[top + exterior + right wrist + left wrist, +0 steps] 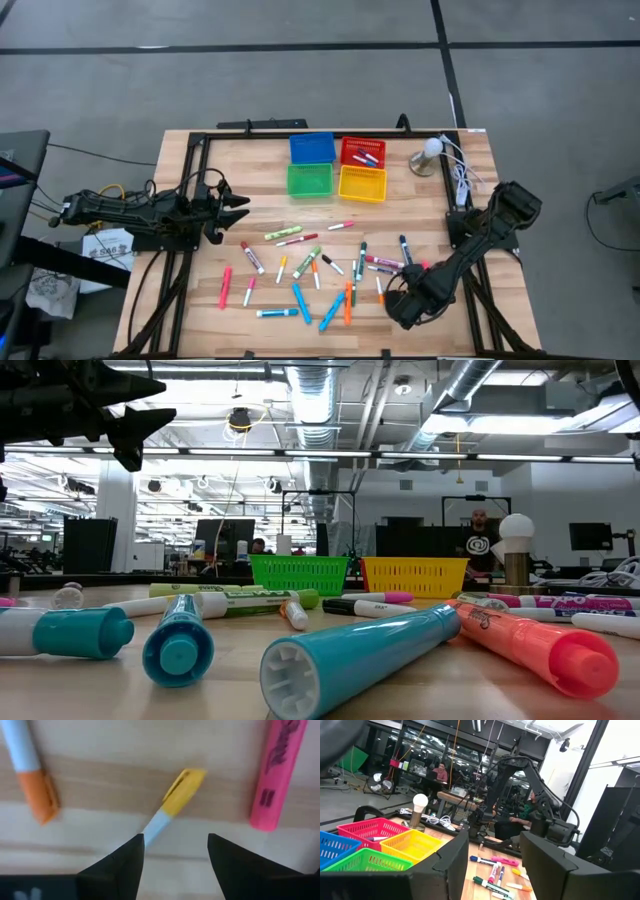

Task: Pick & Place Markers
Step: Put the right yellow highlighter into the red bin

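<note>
Right gripper [172, 852] low over the tabletop [420, 215], jaws released above a yellow-capped marker [176, 800], not gripping it. Other markers [305, 265] lie scattered mid-tabletop. Left gripper [238, 208] hovers at the left edge, jaws apart, empty.

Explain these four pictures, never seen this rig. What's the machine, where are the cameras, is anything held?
It is a robot with two dark arms at a wooden table, each ending in a two-finger claw. One picture looks straight down from above, one looks level across the tabletop, and one comes from each arm's wrist.

On the table lie scattered markers and four small bins: blue, red, green and yellow. The red bin already holds a few markers. A small lamp stands beside the bins.

The left claw waits open at the table's left edge, holding nothing. The right claw is open, low over the table above a yellow-capped marker, between an orange-capped marker and a pink marker. Nothing is held.
</note>
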{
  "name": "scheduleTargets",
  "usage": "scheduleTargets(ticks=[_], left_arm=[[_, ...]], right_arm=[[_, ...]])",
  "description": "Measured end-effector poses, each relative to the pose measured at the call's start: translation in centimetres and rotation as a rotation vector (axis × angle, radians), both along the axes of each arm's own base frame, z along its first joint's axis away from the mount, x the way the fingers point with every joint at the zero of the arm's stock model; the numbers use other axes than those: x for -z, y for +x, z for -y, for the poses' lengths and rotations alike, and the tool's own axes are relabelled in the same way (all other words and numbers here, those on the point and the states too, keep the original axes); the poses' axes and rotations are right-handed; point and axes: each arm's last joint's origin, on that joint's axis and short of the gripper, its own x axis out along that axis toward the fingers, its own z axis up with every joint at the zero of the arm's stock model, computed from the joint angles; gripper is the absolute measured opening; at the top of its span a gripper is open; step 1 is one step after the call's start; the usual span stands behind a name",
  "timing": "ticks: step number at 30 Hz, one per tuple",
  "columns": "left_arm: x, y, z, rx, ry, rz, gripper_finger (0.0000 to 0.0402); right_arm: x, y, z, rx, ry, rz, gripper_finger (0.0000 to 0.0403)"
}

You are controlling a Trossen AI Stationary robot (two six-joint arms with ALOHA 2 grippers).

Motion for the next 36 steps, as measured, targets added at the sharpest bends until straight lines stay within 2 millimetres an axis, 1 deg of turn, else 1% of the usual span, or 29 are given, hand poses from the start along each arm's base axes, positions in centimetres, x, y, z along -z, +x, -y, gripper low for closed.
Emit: scheduleTargets(ticks=[3,8,13,16,25,31,36], left_arm=[[0.0,0.0,0.0,0.0,0.0,0.0,0.0177],[0.0,0.0,0.0,0.0,0.0,0.001,0.0177],[0.0,0.0,0.0,0.0,0.0,0.004,0.0177],[0.0,0.0,0.0,0.0,0.0,0.005,0.0177],[-0.1,0.0,0.0,0.0,-0.001,0.007,0.0177],[-0.1,0.0,0.0,0.0,-0.001,0.007,0.0177],[-0.1,0.0,0.0,0.0,-0.001,0.008,0.0177]], right_arm=[[0.5,0.0,0.2,0.006,0.027,0.05,0.0204],[1.6,-0.3,0.5,0.02,0.031,0.076,0.0199],[2.3,-0.7,1.0,0.072,0.021,0.06,0.0186],[2.4,-0.6,1.2,0.079,0.021,0.053,0.0166],[2.4,-0.5,1.5,0.076,0.013,0.048,0.0088],[2.4,-0.5,1.4,0.074,0.019,0.055,0.0058],[1.8,-0.6,1.5,0.047,0.035,0.084,0.004]])
